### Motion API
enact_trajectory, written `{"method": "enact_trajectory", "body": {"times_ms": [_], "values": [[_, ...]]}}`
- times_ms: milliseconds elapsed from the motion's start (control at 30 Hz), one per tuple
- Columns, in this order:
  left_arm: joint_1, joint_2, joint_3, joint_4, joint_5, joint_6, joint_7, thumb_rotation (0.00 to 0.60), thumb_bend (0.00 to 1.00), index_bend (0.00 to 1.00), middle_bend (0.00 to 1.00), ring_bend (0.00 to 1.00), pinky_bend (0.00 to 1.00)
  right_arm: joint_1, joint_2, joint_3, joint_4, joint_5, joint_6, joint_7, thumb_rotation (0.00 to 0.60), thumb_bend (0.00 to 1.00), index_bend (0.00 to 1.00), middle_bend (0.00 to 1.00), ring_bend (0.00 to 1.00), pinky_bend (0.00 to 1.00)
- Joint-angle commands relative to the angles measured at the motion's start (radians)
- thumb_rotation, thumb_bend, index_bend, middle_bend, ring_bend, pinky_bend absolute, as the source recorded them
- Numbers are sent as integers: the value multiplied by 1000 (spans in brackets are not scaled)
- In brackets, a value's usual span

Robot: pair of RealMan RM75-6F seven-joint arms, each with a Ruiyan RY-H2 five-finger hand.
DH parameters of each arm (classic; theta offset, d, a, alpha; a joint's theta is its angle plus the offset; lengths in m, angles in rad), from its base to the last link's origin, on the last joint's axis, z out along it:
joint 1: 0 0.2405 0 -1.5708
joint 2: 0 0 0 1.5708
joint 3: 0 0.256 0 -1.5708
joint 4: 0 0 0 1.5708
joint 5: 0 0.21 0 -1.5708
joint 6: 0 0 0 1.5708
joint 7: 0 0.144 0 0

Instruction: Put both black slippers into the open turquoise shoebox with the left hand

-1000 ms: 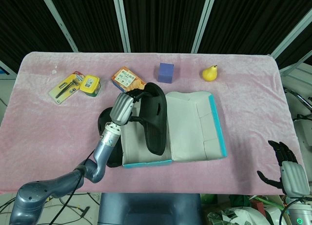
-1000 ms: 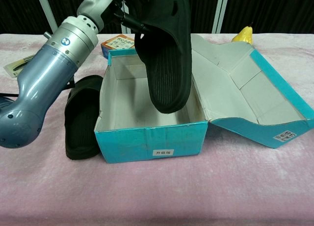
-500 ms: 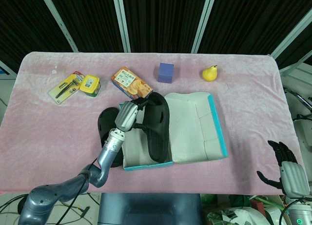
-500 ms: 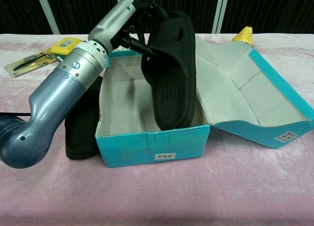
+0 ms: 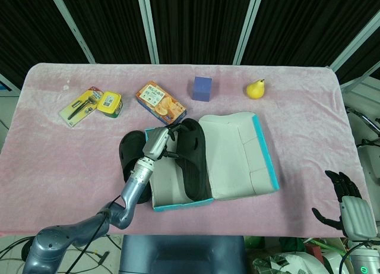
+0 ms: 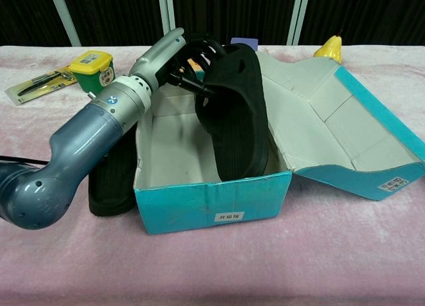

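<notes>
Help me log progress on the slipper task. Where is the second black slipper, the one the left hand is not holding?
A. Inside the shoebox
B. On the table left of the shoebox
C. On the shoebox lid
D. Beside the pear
B: the second slipper lies on the pink cloth against the shoebox's left wall, outside it, while the left hand holds the other slipper in the box.

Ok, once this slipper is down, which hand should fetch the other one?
Left. The left hand already holds one slipper in the shoebox, right beside the second slipper. The right hand hangs past the table's far corner.
</notes>
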Motion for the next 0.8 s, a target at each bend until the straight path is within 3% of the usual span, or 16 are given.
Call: {"method": "enact_trajectory", "body": {"times_ms": [33, 367, 567, 633, 733, 800], "values": [[-1, 32, 0, -45, -36, -76, 15, 600, 113, 393, 526, 463, 544, -2, 2, 0, -5, 1, 1, -5, 600, 128, 119, 100, 0, 104], [-7, 87, 3, -113, -77, -182, 59, 600, 102, 378, 518, 471, 544, -3, 5, -2, -11, 8, -7, -12, 600, 127, 118, 100, 0, 104], [-22, 103, -16, -147, -112, -227, 103, 600, 35, 318, 482, 465, 536, -1, 5, 0, -12, 8, -9, -12, 600, 126, 118, 100, 0, 104], [-30, 113, -20, -160, -125, -248, 130, 600, 8, 266, 433, 418, 495, -2, 5, 0, -11, 9, -8, -11, 600, 126, 118, 100, 0, 104], [-40, 138, -20, -186, -142, -287, 170, 597, 0, 154, 309, 261, 365, -5, 4, -1, -8, 11, -7, -6, 600, 127, 118, 100, 0, 104], [-46, 159, -19, -208, -158, -318, 199, 565, 0, 101, 245, 191, 296, -6, 4, -2, -5, 12, -7, -3, 600, 127, 118, 100, 0, 104]]}}
